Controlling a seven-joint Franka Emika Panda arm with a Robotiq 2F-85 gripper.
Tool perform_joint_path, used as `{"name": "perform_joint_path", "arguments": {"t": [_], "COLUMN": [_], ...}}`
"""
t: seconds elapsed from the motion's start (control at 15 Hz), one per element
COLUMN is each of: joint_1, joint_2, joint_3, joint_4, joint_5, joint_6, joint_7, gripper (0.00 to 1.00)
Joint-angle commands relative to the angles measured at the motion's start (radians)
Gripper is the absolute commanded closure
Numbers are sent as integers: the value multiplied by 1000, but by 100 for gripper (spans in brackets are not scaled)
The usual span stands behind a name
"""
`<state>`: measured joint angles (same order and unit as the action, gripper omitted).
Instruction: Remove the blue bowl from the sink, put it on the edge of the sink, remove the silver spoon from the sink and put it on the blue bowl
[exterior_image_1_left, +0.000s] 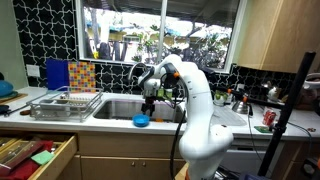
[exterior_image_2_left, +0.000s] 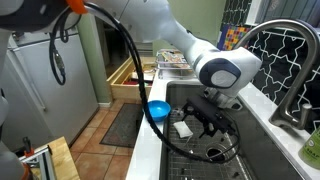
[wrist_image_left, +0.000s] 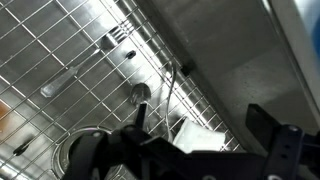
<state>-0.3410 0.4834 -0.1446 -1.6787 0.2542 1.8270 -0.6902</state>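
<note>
The blue bowl (exterior_image_1_left: 141, 121) sits on the front edge of the sink (exterior_image_1_left: 118, 112), outside the basin; it also shows in an exterior view (exterior_image_2_left: 158, 110). My gripper (exterior_image_2_left: 205, 125) is down inside the steel basin, to the right of the bowl. In the wrist view the gripper (wrist_image_left: 205, 130) is open and empty, its dark fingers wide apart above the wire grid on the sink floor. A silver spoon (wrist_image_left: 140, 93) with a round head lies on the grid just by the left finger. A small white object (wrist_image_left: 178, 128) lies between the fingers.
A long silver utensil (wrist_image_left: 72, 78) lies on the grid further left, near the round drain (wrist_image_left: 85, 150). A wire dish rack (exterior_image_1_left: 66, 103) stands beside the sink. The curved faucet (exterior_image_2_left: 285, 70) rises behind the basin. A drawer (exterior_image_1_left: 35, 155) is open below the counter.
</note>
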Motion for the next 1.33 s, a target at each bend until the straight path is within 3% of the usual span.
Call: {"name": "perform_joint_path", "arguments": {"t": [0.0,0.27,0.4,0.8,1.27], "joint_1": [-15,29,49,11,-46], "joint_2": [-2,22,17,56,115], "joint_3": [16,18,21,101,160], "joint_4": [5,-73,-157,-288,-289], "joint_5": [-8,-114,-165,-114,-97], "joint_6": [-2,154,325,621,731], "joint_7": [5,-3,12,-51,-85], "gripper": [0,0,0,0,0]}}
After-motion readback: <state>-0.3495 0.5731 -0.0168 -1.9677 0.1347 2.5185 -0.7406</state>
